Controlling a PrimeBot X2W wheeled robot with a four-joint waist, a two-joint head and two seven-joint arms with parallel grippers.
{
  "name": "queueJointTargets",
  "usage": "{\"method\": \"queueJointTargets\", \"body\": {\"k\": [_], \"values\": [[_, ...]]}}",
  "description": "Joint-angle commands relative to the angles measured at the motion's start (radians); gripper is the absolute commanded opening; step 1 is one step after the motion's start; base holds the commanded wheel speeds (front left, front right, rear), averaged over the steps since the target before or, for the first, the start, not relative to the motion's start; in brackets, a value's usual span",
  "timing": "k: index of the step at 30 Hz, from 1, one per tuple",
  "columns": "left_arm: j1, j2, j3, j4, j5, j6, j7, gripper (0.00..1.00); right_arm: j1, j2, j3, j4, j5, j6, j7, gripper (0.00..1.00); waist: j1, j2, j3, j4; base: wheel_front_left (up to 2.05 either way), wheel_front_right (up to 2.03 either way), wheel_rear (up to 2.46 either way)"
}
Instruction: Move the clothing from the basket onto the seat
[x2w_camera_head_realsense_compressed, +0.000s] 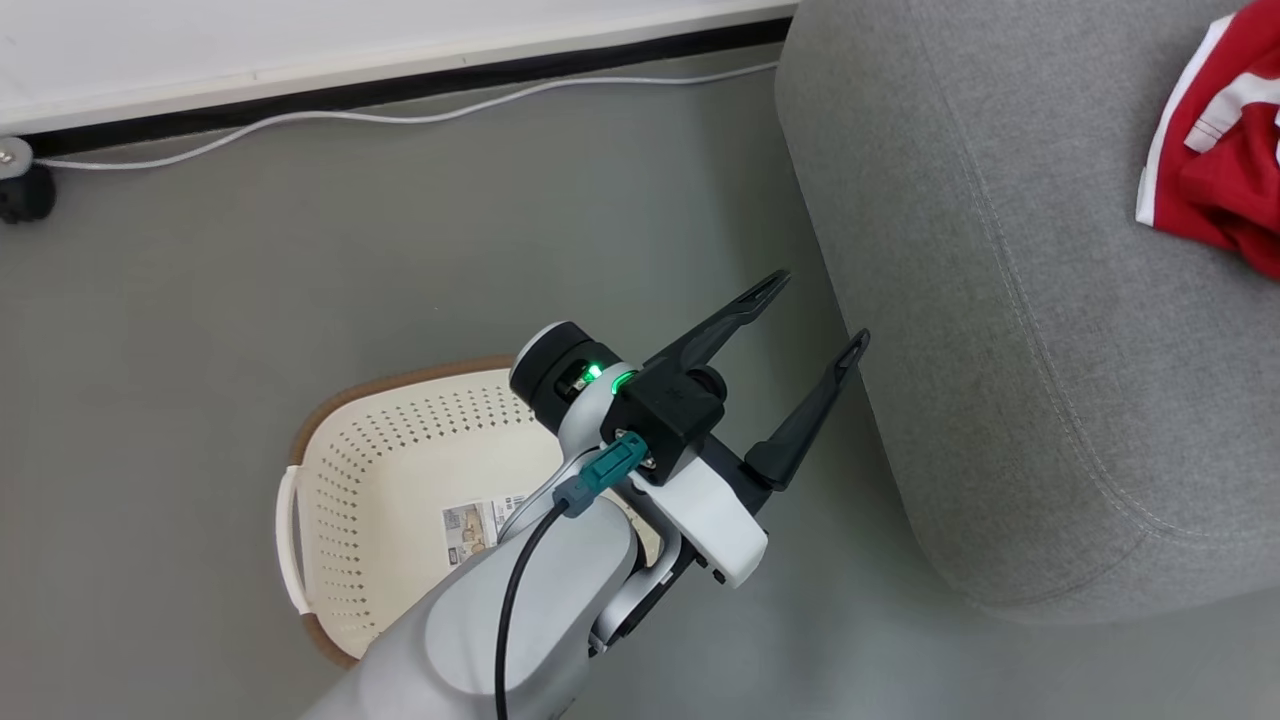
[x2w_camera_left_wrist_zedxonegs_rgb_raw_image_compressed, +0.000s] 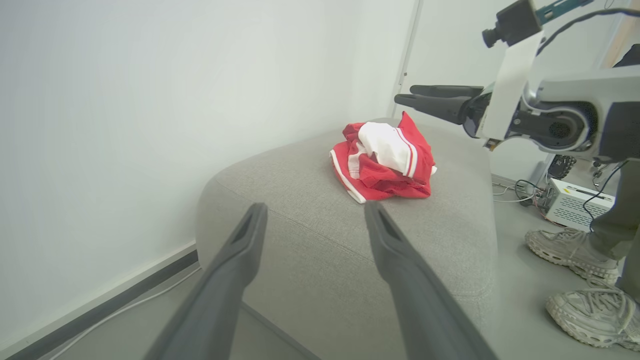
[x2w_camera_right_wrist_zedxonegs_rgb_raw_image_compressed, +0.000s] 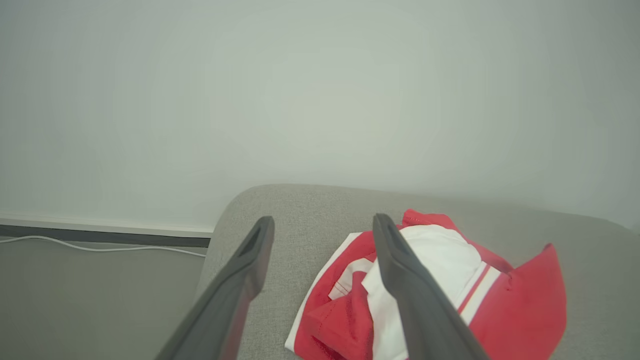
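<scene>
1. Clothing (x2w_camera_left_wrist_zedxonegs_rgb_raw_image_compressed: 385, 165) lies in a crumpled red-and-white heap on top of the seat (x2w_camera_head_realsense_compressed: 1050, 350), well in from the rounded edge nearest the basket. The heap looks settled, but a loose fold could slide if nudged.
2. The right hand (x2w_camera_right_wrist_zedxonegs_rgb_raw_image_compressed: 324, 222) hangs just above the heap, its fingers spread wide with nothing between them. One finger crosses the fabric in the right wrist view, so a low pull-back might hook a hem and drag the heap toward the edge.
3. The left hand (x2w_camera_head_realsense_compressed: 815, 315) is also wide and empty, poised above the floor between the basket (x2w_camera_head_realsense_compressed: 380, 470) and the side of the seat. A careless swing could bump the upholstery.
4. The basket stands on the floor beneath the left forearm, which hides part of it. A paper label (x2w_camera_head_realsense_compressed: 480, 530) lies on the visible bottom, with no red fabric there. A garment in the hidden part cannot be ruled out, so calling the job finished may be premature.
5. A person's shoes (x2w_camera_left_wrist_zedxonegs_rgb_raw_image_compressed: 570, 250) stand on the floor near the seat, beside an electronics box (x2w_camera_left_wrist_zedxonegs_rgb_raw_image_compressed: 575, 200) with loose wires. Turning the wheeled base toward them risks contact.
</scene>
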Motion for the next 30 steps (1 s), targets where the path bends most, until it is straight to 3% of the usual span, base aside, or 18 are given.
{"method": "queueJointTargets", "body": {"k": [1, 16, 30], "values": [[0.011, -0.001, 0.043, -0.024, 0.017, 0.004, -0.005, 1.0, 0.042, -0.021, 0.016, -0.04, 0.015, 0.001, -0.006, 1.0, 0.0, -0.0001, -0.034, 0.034, 0.0, 0.0, 0.0], [0.231, 0.001, 0.32, 0.0, 0.116, 0.057, -0.005, 1.0, 0.19, 0.042, 0.08, -0.209, 0.008, 0.001, -0.006, 1.0, 0.0, -0.0001, -0.18, 0.185, 0.0, 0.0, 0.0], [0.503, 0.017, 0.676, -0.057, 0.203, 0.112, -0.005, 1.0, 0.351, 0.165, 0.028, -0.26, -0.043, 0.001, -0.006, 1.0, 0.0, -0.0001, -0.279, 0.231, 0.0, 0.0, 0.0]]}}
